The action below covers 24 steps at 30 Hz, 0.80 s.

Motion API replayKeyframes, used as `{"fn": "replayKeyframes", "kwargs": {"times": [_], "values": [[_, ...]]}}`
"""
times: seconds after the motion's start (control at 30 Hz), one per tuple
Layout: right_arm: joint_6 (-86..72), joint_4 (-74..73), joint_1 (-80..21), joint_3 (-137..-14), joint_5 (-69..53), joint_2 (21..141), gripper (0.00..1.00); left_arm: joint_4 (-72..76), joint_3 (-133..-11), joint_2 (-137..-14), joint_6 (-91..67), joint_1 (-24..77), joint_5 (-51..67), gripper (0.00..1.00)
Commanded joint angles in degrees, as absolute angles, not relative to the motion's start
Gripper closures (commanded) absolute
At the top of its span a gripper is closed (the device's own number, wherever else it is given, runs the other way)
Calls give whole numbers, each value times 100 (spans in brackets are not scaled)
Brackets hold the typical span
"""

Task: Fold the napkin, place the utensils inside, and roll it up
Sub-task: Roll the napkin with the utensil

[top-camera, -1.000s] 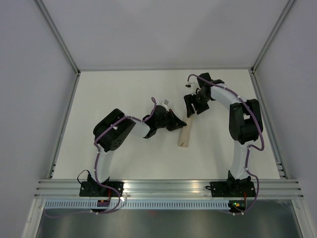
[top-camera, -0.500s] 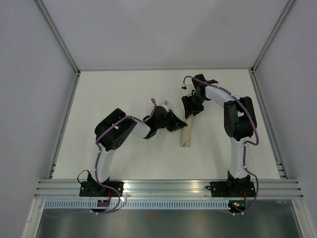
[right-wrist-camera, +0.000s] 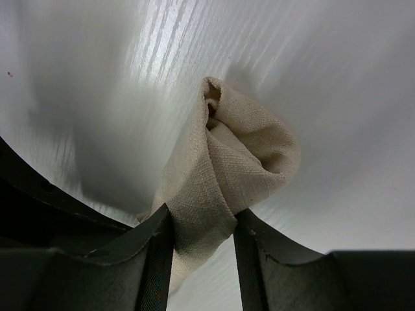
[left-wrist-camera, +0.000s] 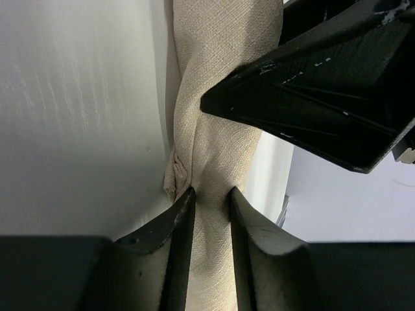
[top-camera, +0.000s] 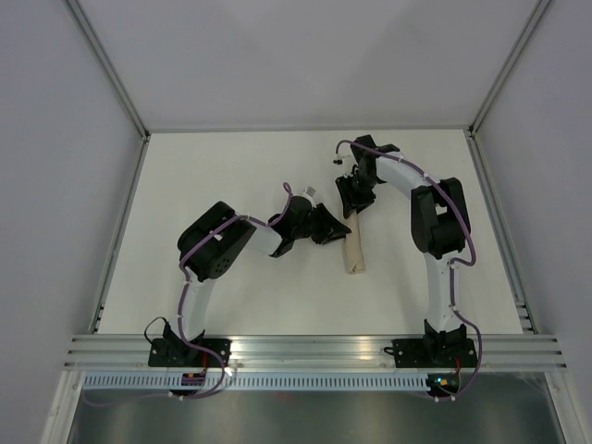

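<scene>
Since the earlier frame, the right arm had folded in toward 9 o'clock, and the roll's near end had swung a little toward 3 o'clock, so the roll lay straighter.

The white surface carried everything. The left arm reached from its 7 o'clock corner toward the middle, while the right arm arched up from 5 o'clock and bent back down over the roll's far end.

The napkin lay as a tight tan roll just to the 3 o'clock side of the surface's centre, with its length running from 12 to 6 o'clock. In the left wrist view the cloth showed a twist along its length. In the right wrist view its end was bunched into loose overlapping folds.

The left tool met the roll from 9 o'clock near its upper half. Its fingers were drawn narrow and pinched cloth between them. The right tool sat at the roll's 12 o'clock end, also narrow, and gripped the bunched cloth.
</scene>
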<state>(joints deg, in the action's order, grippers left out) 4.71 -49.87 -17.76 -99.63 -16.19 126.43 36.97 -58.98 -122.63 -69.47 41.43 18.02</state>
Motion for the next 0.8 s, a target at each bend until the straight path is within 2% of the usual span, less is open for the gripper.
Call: {"fn": "replayKeyframes", "kwargs": {"times": [0.0,0.13,0.3,0.53,0.57,0.77], "values": [[308,-4544,-1907,-10265,-1134,12929,56,2110,-5774,-12578,-6574,4148,1582,65],[325,-4491,-2004,-10318,-792,12955,56,1891,-5888,-12568,-6399,4113,1503,64],[378,-4456,-2021,-10301,-712,12876,54,1531,-6003,-12656,-6311,4113,1371,72],[422,-4605,-2030,-10468,-958,12621,38,916,-6038,-12498,-6188,4087,1117,72],[422,-4632,-2030,-10529,-975,12551,31,810,-6073,-12472,-6144,4087,1081,70],[431,-4851,-1820,-10731,-1300,12121,30,36,-6451,-12305,-5758,4052,888,66]]}}
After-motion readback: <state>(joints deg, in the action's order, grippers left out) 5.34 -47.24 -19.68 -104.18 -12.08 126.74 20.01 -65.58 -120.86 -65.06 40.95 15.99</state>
